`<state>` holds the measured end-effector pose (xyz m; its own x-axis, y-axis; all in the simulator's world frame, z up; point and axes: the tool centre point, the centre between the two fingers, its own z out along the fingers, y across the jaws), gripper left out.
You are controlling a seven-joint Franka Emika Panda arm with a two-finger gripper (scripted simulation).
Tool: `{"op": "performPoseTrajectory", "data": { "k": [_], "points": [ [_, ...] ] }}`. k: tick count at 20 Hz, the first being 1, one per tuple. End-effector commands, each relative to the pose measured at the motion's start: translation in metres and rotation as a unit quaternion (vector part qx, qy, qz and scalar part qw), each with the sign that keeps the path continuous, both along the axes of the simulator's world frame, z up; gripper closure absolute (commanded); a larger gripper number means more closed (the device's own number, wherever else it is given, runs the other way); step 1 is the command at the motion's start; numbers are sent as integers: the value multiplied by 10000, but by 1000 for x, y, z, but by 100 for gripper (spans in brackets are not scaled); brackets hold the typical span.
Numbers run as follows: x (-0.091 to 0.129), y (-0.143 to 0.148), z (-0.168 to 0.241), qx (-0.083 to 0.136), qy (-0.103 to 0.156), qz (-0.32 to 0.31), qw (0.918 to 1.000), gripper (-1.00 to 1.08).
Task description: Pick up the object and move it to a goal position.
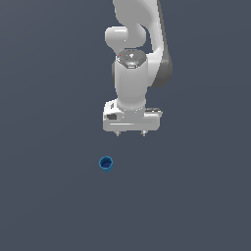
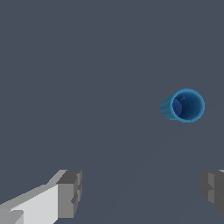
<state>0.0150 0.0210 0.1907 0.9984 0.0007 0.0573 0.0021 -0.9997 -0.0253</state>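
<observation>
The gripper (image 1: 130, 133) points straight down from the white arm (image 1: 131, 83) over a plain dark grey surface (image 1: 49, 196). Its two fingers are spread wide apart, with nothing held between them; the jaws are open. In the exterior view only the two short fingertips (image 1: 116, 133) show below the white hand body, one on each side.

The blue cup (image 1: 106, 163) stands upright on the surface, clear of the gripper and not touching it. In the exterior view it lies below the gripper in the frame and offset toward the exterior view's left, just beyond the line of the finger on that side. It does not sit between the fingers.

In the wrist view the cup (image 2: 183, 106) is seen from above: the round rim and the darker interior face the camera, and a short section of the tapered side wall shows beside the rim. One grey finger pad (image 2: 70, 193) with its white mount and the other pad (image 2: 213, 189) appear at the frame edge. The cup lies ahead of the pads, nearer to the second pad than to the first, and well apart from both.
</observation>
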Motion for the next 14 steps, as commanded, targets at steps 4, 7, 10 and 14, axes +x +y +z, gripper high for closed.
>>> {"op": "performPoseTrajectory", "data": {
  "k": [4,7,10,14],
  "points": [
    [1,8,3,22,-35,54,10000,-92],
    [3,28,12,79,-128,209,9997,-92],
    [3,38,17,104,-176,313,9993,-92],
    [4,36,15,100,-164,277,9994,-92]
  ]
}}
